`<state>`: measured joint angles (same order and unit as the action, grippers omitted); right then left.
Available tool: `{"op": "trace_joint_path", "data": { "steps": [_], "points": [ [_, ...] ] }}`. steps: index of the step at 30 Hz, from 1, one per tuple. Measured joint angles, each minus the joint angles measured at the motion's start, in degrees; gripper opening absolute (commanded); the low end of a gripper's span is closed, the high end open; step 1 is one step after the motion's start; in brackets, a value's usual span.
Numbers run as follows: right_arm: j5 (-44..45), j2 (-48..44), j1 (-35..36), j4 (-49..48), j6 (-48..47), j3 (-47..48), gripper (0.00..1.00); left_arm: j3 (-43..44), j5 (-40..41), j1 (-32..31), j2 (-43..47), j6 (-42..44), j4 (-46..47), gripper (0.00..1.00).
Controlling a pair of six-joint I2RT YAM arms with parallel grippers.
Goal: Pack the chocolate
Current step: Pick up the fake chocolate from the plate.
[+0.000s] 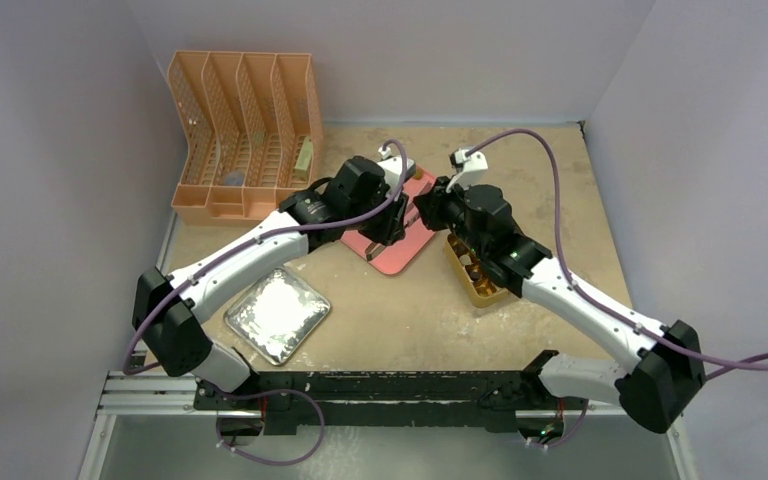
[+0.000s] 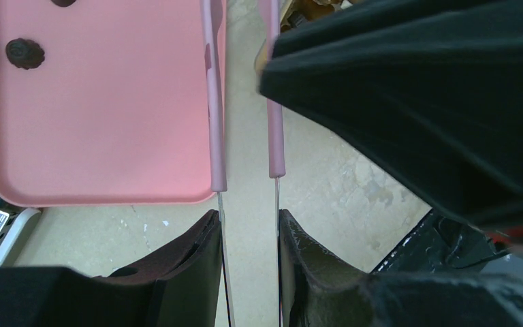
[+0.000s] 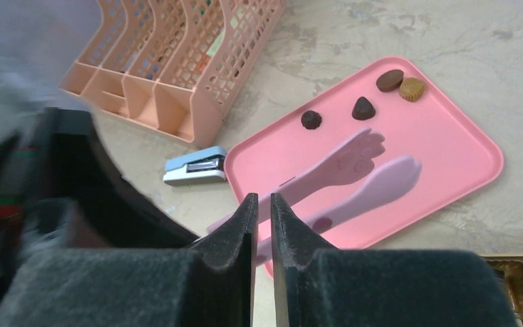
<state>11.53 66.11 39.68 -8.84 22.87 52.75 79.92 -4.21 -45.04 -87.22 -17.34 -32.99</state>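
Several pieces of chocolate lie on the pink tray: a dark round one, a dark cone, a brown oval and a tan cup. Two dark pieces show in the left wrist view. My left gripper is shut on pink tongs, whose paw-shaped tips hang over the tray with nothing between them. My right gripper hovers just beside the tray's near edge, its jaws shut to a thin slit and empty. Both grippers meet over the tray.
A gold gridded box stands right of the tray, under the right arm. A shiny foil tray lies at the front left. An orange file rack stands at the back left, with a small stapler beside it.
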Motion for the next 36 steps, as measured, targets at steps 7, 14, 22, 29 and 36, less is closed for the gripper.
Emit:
{"op": "trace_joint_path", "data": {
  "steps": [7,14,22,29,36],
  "points": [
    [-4.9,4.6,-2.5,-1.6,0.7,-0.8,0.16,0.0,-2.1,0.0,0.5,0.2,1.3,0.31],
    [-6.3,3.7,-2.8,-3.5,2.0,-3.2,0.22,0.0,-2.6,0.0,0.5,-0.8,1.7,0.31],
    [-3.6,-3.2,-3.1,3.4,1.9,-3.3,0.56,2.5,1.7,0.4,-1.7,-2.2,2.0,0.31],
    [1.2,-15.3,-3.3,11.6,1.1,-3.2,0.87,8.5,7.3,2.3,-9.2,-3.5,1.9,0.32],
    [3.7,-24.3,-3.3,16.7,0.4,-3.2,0.99,17.1,10.1,3.4,-22.3,-4.1,1.5,0.31]
  ]
}}
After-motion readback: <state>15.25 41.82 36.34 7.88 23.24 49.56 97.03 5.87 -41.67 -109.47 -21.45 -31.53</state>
